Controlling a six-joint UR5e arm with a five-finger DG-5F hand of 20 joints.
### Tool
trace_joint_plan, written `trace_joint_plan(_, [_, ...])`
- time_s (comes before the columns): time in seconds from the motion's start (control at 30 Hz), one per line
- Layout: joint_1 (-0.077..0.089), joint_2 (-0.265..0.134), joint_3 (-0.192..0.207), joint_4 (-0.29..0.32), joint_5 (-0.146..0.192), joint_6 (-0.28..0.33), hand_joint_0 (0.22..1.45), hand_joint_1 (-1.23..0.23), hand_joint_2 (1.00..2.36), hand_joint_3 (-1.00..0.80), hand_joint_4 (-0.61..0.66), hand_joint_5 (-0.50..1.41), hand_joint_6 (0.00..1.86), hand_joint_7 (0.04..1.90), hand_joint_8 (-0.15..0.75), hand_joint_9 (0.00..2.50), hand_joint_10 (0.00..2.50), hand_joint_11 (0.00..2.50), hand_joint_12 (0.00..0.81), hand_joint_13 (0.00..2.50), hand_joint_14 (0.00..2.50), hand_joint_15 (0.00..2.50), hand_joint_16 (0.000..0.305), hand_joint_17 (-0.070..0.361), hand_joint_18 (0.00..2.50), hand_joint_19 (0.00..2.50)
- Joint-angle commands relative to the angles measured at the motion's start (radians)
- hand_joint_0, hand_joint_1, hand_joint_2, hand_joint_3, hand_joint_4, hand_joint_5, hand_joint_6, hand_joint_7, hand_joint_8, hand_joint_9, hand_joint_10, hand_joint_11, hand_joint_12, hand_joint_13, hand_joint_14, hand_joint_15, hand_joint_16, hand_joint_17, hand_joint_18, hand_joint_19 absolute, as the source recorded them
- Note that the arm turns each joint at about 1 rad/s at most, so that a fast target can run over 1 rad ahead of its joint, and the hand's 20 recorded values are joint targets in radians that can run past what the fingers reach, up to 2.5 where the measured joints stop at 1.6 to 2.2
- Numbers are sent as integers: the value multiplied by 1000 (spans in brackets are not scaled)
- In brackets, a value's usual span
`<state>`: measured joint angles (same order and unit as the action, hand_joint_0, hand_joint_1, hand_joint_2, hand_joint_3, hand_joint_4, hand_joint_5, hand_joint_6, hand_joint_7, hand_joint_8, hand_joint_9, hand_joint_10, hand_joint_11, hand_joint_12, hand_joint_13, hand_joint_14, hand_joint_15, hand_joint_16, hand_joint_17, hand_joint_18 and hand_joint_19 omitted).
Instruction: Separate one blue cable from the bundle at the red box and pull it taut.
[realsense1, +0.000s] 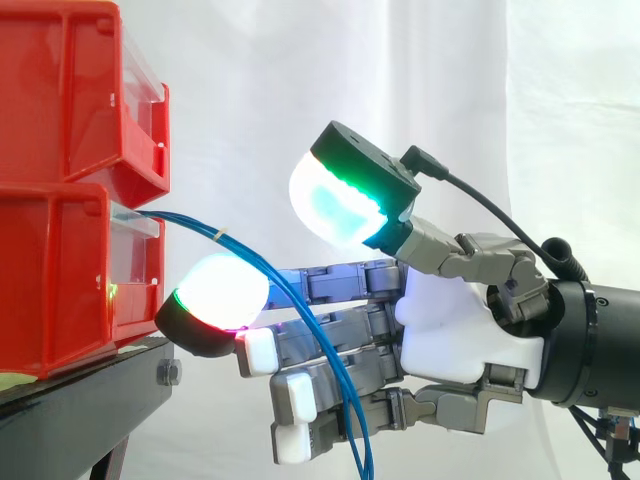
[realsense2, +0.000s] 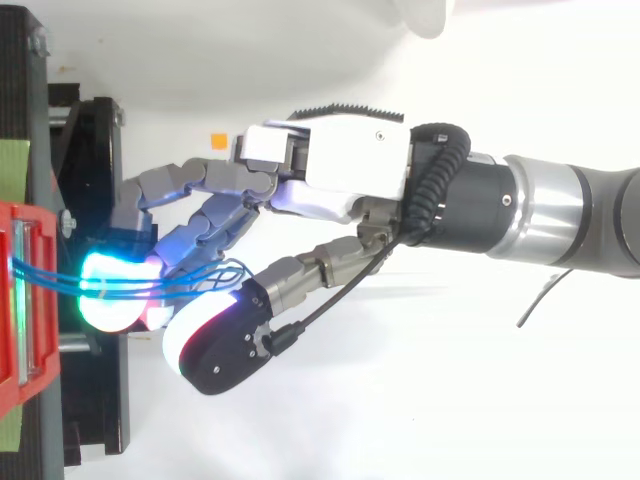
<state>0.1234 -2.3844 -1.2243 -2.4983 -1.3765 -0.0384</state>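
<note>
**Reaching among the blue cables at the lower red bin**

Side view: two red bins are stacked at the left on a black stand (realsense1: 80, 400), the upper red bin (realsense1: 60, 90) above the lower red bin (realsense1: 50, 290), before a white curtain (realsense1: 300, 60). The blue cables (realsense1: 195, 225) leave the front of the lower bin as a tight bundle. They arc right and downward, slack rather than taut, and run off the bottom edge. The hand (realsense1: 460, 335) comes in from the right with its palm upright. Its fingers (realsense1: 220, 290) are stretched almost straight toward the bin, and the foremost glowing pad is just beside the bin's front. The thumb (realsense1: 335, 205) is lifted well above the fingers, its pad glowing cyan and green. The cables cross the outstretched fingers on their way down. The hand is spread, not closed around them.

Top view: the hand (realsense2: 350, 165) enters from the right, and the lower red bin (realsense2: 40, 215) sits at the left edge beside the black stand (realsense2: 90, 150). The blue cables (realsense2: 60, 275) run side by side from the bin across a cyan-glowing fingertip (realsense2: 105, 290). They end in a loose loop in the gap between fingers and thumb. The thumb (realsense2: 215, 345) angles out apart from the fingers. No strand is drawn away from the others.
</note>
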Motion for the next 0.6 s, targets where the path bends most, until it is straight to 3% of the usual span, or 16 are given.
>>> trace_joint_plan(0.0, [2, -1, -1, -1, -1, 0, 596, -662, 1006, -412, 202, -176, 553, 1087, 326, 801, 11, 877, 366, 1041, 23, 825, 38, 86, 729, 662])
trace_joint_plan(0.57, [-1, -1, 0, -1, -3, 2, 619, -664, 1011, -341, 181, -183, 618, 1011, 323, 806, 12, 883, 360, 1057, 24, 840, 37, 84, 724, 673])
